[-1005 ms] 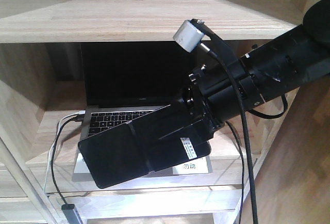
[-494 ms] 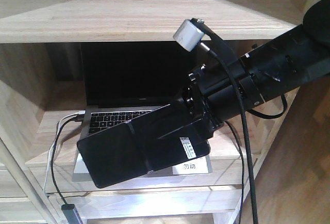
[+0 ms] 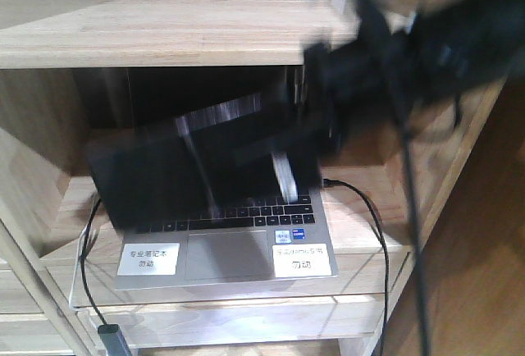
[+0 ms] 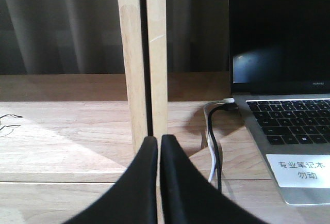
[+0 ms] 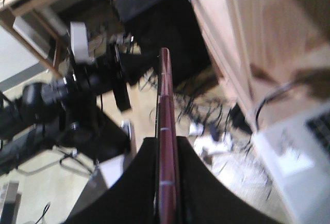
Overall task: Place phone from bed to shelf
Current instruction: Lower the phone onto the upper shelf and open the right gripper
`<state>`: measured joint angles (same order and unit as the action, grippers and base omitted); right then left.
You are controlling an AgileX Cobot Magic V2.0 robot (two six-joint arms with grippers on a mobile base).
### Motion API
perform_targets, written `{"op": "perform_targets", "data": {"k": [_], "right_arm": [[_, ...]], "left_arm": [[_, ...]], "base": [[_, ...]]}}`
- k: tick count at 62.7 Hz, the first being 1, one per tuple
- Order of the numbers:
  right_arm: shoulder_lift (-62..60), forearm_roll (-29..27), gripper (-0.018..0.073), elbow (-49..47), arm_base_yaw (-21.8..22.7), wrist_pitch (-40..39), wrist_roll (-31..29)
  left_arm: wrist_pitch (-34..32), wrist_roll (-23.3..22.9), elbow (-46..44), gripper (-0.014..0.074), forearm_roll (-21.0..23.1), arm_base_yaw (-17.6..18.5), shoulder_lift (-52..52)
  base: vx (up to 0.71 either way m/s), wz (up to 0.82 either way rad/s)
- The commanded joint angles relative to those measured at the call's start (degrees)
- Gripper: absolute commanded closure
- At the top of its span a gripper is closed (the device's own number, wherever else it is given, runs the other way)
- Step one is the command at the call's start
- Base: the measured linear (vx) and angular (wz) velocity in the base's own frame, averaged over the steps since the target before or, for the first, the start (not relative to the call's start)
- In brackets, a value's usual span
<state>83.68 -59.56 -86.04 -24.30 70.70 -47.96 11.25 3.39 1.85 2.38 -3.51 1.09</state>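
open grey laptop with dark screen; white printed labels, left and right, flank its trackpad; black cable and white cable at its left edge.

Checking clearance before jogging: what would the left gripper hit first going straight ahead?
Probably the shelf's upright wooden post, directly ahead of the left gripper; how far is unclear.
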Motion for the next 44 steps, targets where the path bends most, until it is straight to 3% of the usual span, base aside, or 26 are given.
{"op": "perform_targets", "data": {"k": [1, 19, 36, 44], "right_arm": [[-1.38, -5.63, 0.0561, -7.28, 0.08, -1.43, 1.63], [6.65, -6.32, 0.0561, -26.93, 0.08, -5.46, 5.14], [17.39, -15.14, 0.0561, -40.59, 0.02, -13.96, 4.93], [22.05, -16.11, 0.0561, -44.34, -0.66, -18.72, 4.02]], "left_arm": [[-3.99, 0.0, 0.41, 0.0595, 0.53, -0.02, 0.48], [-3.99, 0.0, 0.41, 0.0595, 0.53, -0.02, 0.48], [-3.99, 0.0, 0.41, 0.0595, 0.53, -0.02, 0.48], [-3.99, 0.0, 0.41, 0.0595, 0.53, -0.02, 0.48]], "base": [[0.0, 0.0], [0.0, 0.0], [0.0, 0.0], [0.0, 0.0]]}}
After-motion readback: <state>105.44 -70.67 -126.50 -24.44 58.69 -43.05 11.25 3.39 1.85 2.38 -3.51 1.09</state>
